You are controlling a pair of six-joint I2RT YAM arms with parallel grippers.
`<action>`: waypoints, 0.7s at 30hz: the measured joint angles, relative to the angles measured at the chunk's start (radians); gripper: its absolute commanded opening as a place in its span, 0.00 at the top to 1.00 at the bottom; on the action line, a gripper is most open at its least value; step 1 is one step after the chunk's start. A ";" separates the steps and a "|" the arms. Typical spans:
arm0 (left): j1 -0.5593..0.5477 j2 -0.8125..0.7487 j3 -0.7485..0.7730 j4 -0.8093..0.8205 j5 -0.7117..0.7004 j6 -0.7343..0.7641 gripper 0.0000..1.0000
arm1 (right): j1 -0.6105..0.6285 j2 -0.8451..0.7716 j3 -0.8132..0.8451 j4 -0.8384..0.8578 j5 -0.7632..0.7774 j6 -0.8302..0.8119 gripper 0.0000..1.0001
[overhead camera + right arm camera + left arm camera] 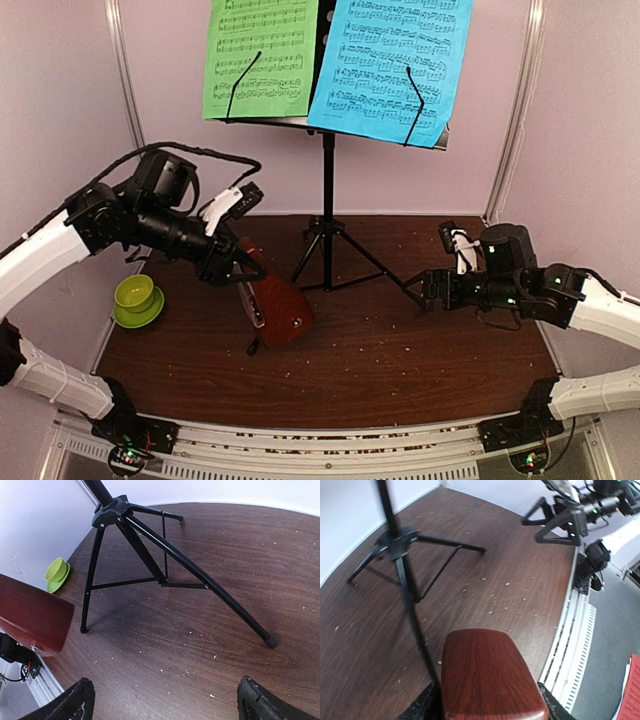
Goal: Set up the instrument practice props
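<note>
**Desk:** Shown from above only?

**Photographer:** Green sheet (260,55) and blue sheet (390,60), side by side on the black music stand (327,200). Cut off in both wrist views, with only the tripod legs showing. Lime green cup and saucer (137,300) at far left, caught from above and from the right wrist.

**Desk:** Any legible wording?

**Photographer:** Staves of printed notes, too small to read further.

**Desk:** Metronome and claws?

**Photographer:** Left of the stand, red-brown metronome (277,308), tilted, pinched at its upper end by the left gripper (243,268). Filling the gap between the fingers (420,707) in the left wrist view. Lifted clear of the table (400,360). Right gripper (425,288) spread wide, just beside the stand's right foot.
</note>
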 measured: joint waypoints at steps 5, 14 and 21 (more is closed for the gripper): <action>-0.071 0.148 0.033 0.060 0.006 0.027 0.83 | -0.009 -0.005 0.004 0.000 -0.038 -0.010 0.00; -0.137 0.464 0.195 0.106 -0.042 0.104 0.83 | -0.018 -0.019 0.004 0.000 -0.095 -0.009 0.00; -0.188 0.563 0.260 0.124 -0.089 0.162 0.77 | -0.019 -0.018 0.004 -0.001 -0.109 -0.008 0.00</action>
